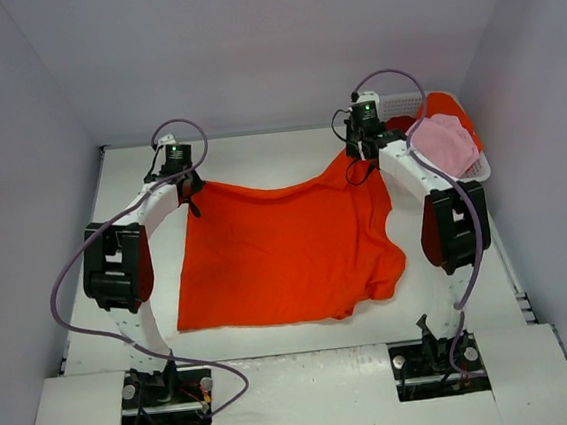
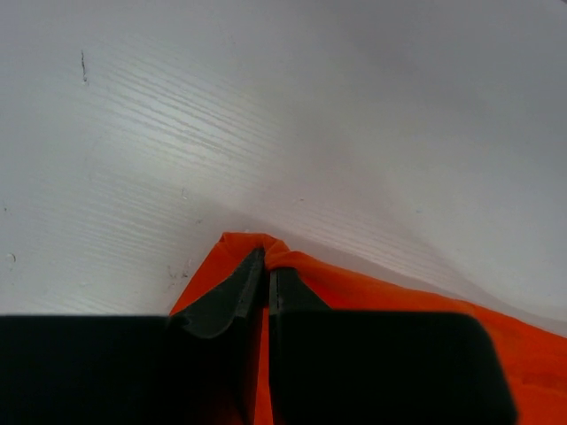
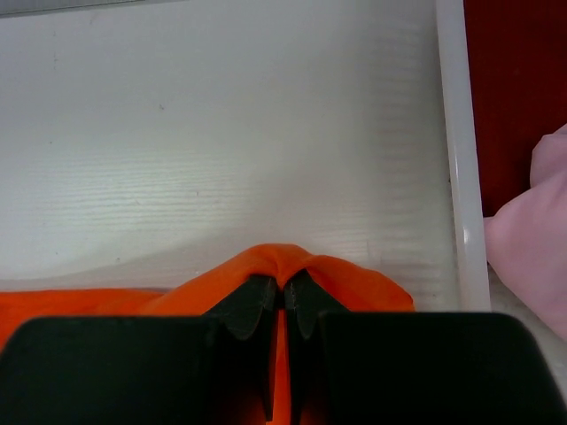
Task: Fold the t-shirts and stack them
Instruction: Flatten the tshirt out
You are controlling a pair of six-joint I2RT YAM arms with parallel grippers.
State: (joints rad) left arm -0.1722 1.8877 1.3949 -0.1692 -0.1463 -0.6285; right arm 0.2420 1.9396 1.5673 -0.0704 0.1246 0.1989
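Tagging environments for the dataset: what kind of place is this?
Probably a lab robot cell: bare white table boxed in by plain walls, left arm and right arm bolted at its edge, pinching an orange t-shirt.

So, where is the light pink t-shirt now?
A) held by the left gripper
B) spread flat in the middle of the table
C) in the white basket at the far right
C: the light pink t-shirt lies in the white basket; the spread-out one is the orange t-shirt.

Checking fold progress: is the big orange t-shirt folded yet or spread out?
Spread out, unfolded: the orange t-shirt lies open across the table, its far corners pinched by the left gripper and right gripper.
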